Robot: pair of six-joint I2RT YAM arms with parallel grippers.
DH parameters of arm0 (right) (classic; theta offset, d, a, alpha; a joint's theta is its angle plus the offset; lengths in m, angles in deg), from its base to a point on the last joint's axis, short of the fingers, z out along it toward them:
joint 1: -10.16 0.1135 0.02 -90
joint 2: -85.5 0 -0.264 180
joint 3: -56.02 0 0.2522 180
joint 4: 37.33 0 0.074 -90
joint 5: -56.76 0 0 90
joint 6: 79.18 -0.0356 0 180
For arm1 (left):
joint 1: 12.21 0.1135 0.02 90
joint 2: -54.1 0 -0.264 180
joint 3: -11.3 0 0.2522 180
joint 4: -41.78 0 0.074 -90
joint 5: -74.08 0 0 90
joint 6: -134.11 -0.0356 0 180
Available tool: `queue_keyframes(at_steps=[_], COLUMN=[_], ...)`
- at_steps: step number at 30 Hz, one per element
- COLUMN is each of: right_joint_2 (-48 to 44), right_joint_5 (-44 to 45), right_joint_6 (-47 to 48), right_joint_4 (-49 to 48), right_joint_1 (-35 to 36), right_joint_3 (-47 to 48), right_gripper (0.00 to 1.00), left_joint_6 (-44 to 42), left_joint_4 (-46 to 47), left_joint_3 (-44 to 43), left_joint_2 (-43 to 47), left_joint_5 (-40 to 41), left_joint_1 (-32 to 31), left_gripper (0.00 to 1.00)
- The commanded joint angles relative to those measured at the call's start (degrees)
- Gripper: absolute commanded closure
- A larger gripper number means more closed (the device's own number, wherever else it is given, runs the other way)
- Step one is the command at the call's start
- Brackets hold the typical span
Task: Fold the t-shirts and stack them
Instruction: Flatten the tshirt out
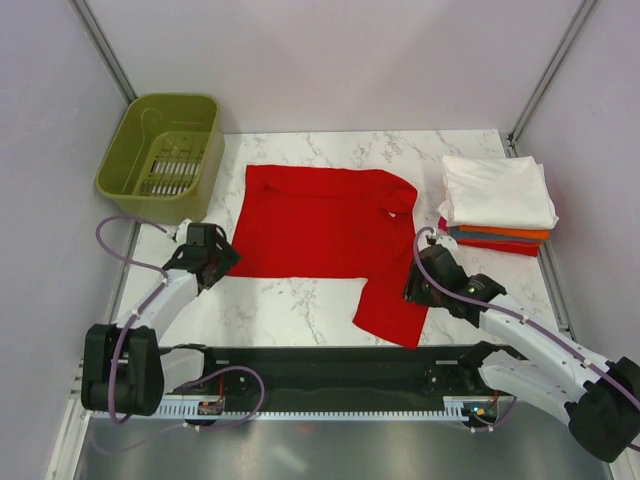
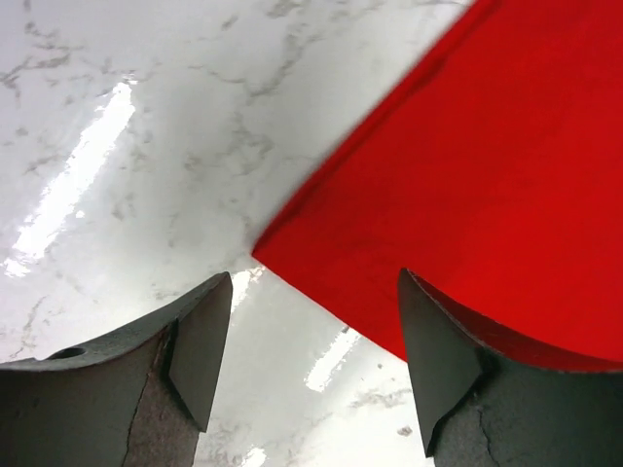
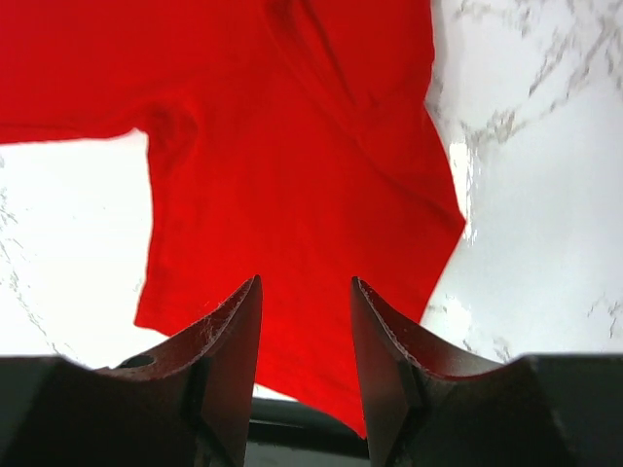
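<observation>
Olive plastic, the basket (image 1: pixel 118 165) sits at the upper left of the overhead view. Below it our left gripper (image 2: pixel 313 277) hangs over the table (image 1: pixel 290 300) with fingers spread, a corner of the red shirt (image 1: pixel 320 225) lying between them, unpinched. The shirt lies flat mid-frame, one flap reaching toward lower right. There our right gripper (image 3: pixel 307 282) stands parted above that flap, clamping nothing. At upper right sits the stack (image 1: pixel 497 195) of folded shirts, white on top.
</observation>
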State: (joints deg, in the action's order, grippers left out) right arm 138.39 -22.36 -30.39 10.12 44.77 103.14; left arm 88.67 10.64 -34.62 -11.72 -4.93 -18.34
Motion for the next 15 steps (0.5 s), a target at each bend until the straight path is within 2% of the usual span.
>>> queue_keyframes(at_steps=[1, 13, 14, 15], right_joint_2=[-2.3, -4.7, -5.1, -5.5], right_joint_5=[1.7, 1.1, 1.6, 2.0], right_joint_6=[-4.2, -7.1, -8.0, -8.6], right_joint_4=[3.4, 7.3, 8.0, 8.7], right_joint_1=[1.9, 4.1, 4.1, 4.2], right_joint_3=[-1.2, -1.9, -1.8, -1.6], right_gripper=[0.51, 0.50, 0.49, 0.43], left_joint_6=[6.0, 8.9, 9.2, 9.5], left_joint_4=[1.7, 2.4, 2.4, 2.4], left_joint_3=[-0.3, -5.7, -5.7, -5.7], left_joint_2=[-2.8, -12.8, -13.4, -13.9], left_joint_5=[1.5, 0.6, 0.4, 0.2], left_joint_1=[2.3, 3.3, 3.3, 3.3], left_gripper=[0.25, 0.32, 0.33, 0.36])
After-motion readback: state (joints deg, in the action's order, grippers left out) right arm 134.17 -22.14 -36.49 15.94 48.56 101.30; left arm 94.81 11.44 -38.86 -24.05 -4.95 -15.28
